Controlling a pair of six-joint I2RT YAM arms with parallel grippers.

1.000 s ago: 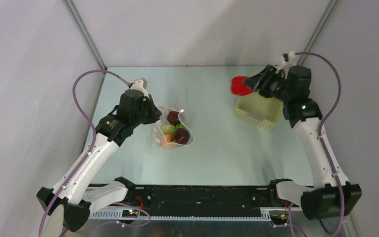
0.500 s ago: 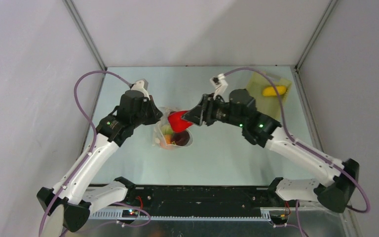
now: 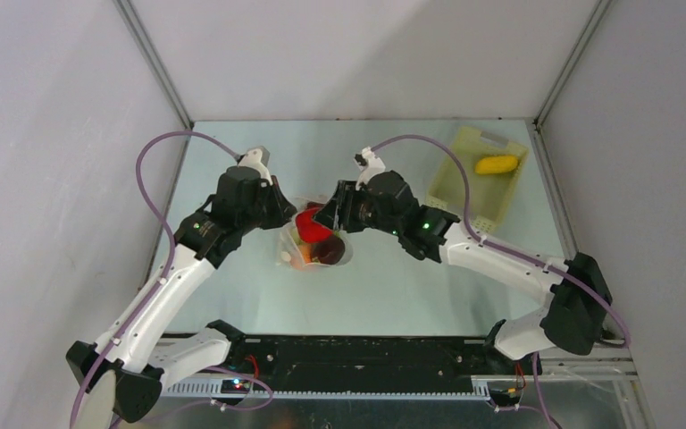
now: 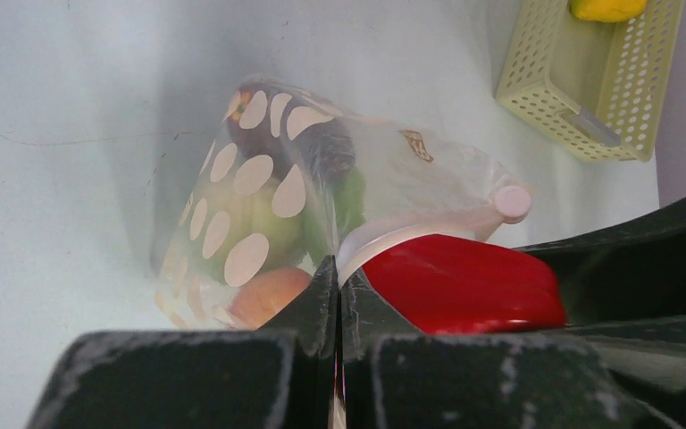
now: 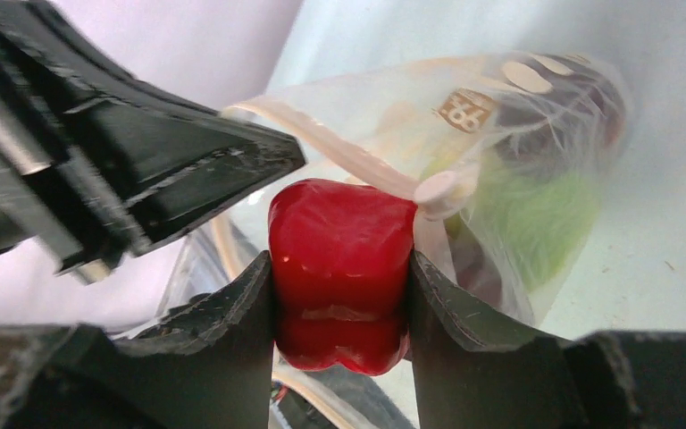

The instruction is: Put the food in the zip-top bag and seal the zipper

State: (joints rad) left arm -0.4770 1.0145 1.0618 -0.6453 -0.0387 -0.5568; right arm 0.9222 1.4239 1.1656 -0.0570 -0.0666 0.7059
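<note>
The transparent zip-top bag lies mid-table with green, dark maroon and orange toy food inside; it also shows in the left wrist view and the right wrist view. My left gripper is shut on the bag's whitish zipper strip, holding the mouth up. My right gripper is shut on a red toy pepper and holds it at the bag's mouth, right beside the left gripper's fingers. The pepper is over the bag's mouth edge.
A pale yellow perforated basket stands at the back right with a yellow toy fruit in it. Both arms meet over the bag in the left middle of the table.
My right gripper has carried the red pepper from over the basket leftward across the table and down to the bag's mouth. The left gripper has kept hold of the bag.
</note>
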